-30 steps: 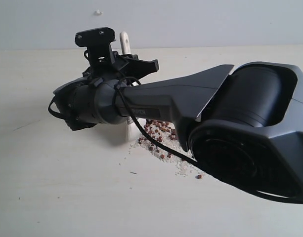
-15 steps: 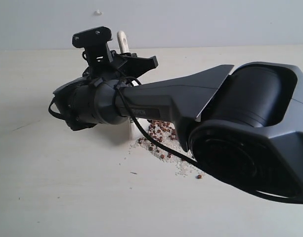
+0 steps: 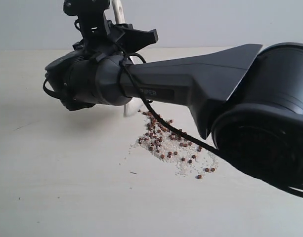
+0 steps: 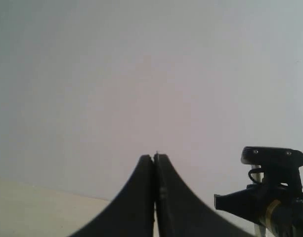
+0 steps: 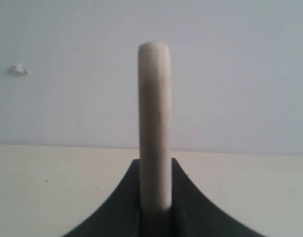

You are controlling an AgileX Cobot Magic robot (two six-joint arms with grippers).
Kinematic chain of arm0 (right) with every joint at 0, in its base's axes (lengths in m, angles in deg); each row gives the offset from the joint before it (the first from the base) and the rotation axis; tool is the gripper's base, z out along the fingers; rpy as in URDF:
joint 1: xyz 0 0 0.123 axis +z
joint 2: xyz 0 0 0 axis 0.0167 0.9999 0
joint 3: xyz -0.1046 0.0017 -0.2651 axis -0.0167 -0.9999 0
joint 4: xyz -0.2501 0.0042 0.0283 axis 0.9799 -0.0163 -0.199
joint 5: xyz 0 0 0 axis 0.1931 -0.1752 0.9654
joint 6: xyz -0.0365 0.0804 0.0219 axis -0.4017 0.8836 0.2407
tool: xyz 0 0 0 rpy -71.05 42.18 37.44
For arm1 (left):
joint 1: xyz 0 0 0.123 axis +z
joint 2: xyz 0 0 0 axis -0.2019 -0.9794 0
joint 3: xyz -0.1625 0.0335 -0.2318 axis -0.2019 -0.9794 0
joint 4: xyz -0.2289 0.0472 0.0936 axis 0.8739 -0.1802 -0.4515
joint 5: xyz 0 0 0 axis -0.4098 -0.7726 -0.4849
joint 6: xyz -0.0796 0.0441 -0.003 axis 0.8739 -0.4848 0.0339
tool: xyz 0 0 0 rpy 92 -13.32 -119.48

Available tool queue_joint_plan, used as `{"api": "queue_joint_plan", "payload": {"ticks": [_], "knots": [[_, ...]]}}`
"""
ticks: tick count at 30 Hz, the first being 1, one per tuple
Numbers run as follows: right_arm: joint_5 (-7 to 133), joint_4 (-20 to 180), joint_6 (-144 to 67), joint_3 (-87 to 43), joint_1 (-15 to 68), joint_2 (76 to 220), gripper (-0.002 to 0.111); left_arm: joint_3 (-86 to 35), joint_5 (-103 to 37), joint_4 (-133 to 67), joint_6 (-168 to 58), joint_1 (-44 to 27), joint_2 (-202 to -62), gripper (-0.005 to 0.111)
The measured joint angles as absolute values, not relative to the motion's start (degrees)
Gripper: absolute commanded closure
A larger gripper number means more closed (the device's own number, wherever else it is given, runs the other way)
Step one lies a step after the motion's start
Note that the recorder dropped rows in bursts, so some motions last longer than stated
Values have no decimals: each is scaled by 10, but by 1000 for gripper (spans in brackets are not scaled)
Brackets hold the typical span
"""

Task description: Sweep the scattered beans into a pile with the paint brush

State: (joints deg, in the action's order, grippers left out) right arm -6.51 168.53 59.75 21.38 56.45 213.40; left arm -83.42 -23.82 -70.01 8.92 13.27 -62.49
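Finds L gripper (image 4: 154, 157) raised before wall (image 4: 141, 74), jaws pressed together, nothing btwn. Finds R gripper (image 5: 154, 165) over table (image 3: 67, 187), jaws narrow, clamped on paint brush (image 5: 154, 108) handle; brush upright, bristles just beside upper-left edge of beans (image 3: 161, 138). Notes beans w/ whitish crumbs (image 3: 183, 168) loosely clustered, few strays trailing right.

The right hand (image 5: 155, 170) clamps the paint brush (image 5: 154, 108) by its cream handle, seen edge-on and sticking out beyond the grip. Past it lie the pale tabletop (image 5: 47, 187) and a grey wall (image 5: 240, 74).
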Motion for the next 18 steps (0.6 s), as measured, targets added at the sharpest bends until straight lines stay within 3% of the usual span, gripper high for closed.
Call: {"api": "queue_joint_plan", "payload": {"ticks": [18], "knots": [[-31,1789,818,214,550,2211,108,-834,-238,-700,89,133,-625,107]]}}
